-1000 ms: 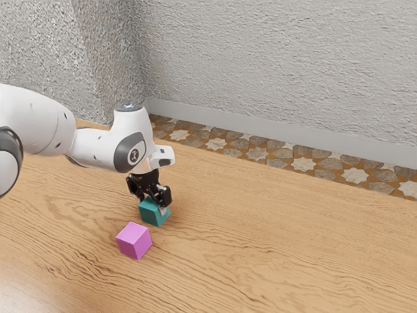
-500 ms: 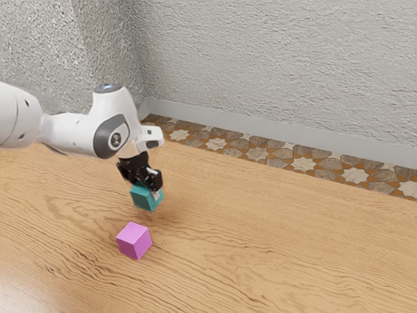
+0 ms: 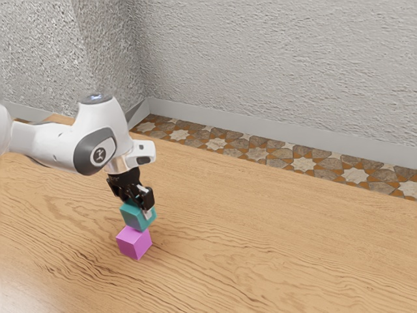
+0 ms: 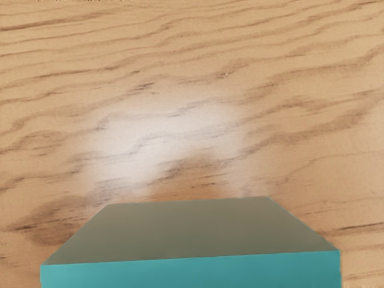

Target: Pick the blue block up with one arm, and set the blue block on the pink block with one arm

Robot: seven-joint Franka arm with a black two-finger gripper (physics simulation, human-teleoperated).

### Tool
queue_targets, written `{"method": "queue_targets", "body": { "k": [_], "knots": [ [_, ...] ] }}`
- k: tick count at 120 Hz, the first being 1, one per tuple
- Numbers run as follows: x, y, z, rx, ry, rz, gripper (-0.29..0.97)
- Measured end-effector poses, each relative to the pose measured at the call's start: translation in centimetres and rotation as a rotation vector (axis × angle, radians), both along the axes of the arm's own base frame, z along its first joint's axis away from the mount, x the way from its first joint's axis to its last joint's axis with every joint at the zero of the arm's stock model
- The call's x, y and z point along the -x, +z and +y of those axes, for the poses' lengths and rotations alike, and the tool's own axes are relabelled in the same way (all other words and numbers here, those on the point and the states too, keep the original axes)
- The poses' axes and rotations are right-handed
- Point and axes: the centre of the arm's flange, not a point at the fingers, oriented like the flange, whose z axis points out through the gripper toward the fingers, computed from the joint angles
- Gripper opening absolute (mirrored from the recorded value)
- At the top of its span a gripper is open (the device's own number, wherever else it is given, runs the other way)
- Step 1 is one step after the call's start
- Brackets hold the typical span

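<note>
**Inspector:** Tool condition?

**Assessor:** The gripper (image 3: 135,207) points down at the table (image 3: 280,228). Its black fingers (image 3: 141,196) are clamped on the blue block (image 3: 136,218), one on each of two opposite sides. The grasp sits on the block's upper part.

**Inspector:** Position of the blue block?

**Assessor:** It is held above the pink block (image 3: 133,242), off the wood. It is turned slightly against the pink one and sits a little toward the exterior view's right of it. Its lower edge meets the pink top face as seen from the side. I cannot tell whether the two faces touch or a thin gap remains.

**Inspector:** The wrist camera?

**Assessor:** The blue block (image 4: 192,240) lies directly under the hand, its top face bright teal and its visible side dull. Beyond it is wood grain (image 4: 192,72) with a pale sheen.

**Inspector:** Pink block?

**Assessor:** It is flat on the table, one corner toward the camera.

**Inspector:** Surroundings?

**Assessor:** The white arm (image 3: 62,145) enters from the exterior view's left and bends down at the wrist. Behind the table runs a strip of patterned tiles (image 3: 260,153) below a grey rough wall (image 3: 280,59).
</note>
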Motion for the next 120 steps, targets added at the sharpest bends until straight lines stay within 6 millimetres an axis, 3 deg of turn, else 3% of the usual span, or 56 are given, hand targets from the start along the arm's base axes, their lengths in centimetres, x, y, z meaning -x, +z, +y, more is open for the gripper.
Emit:
{"method": "queue_targets", "body": {
  "k": [18,38,120],
  "knots": [
    [0.9,0.2,-0.1,-0.010,-0.012,0.001,0.37],
    [2.7,0.4,1.4,-0.004,0.019,0.003,0.37],
    [4.2,-0.1,1.1,0.005,0.075,0.015,0.37]
  ]
}}
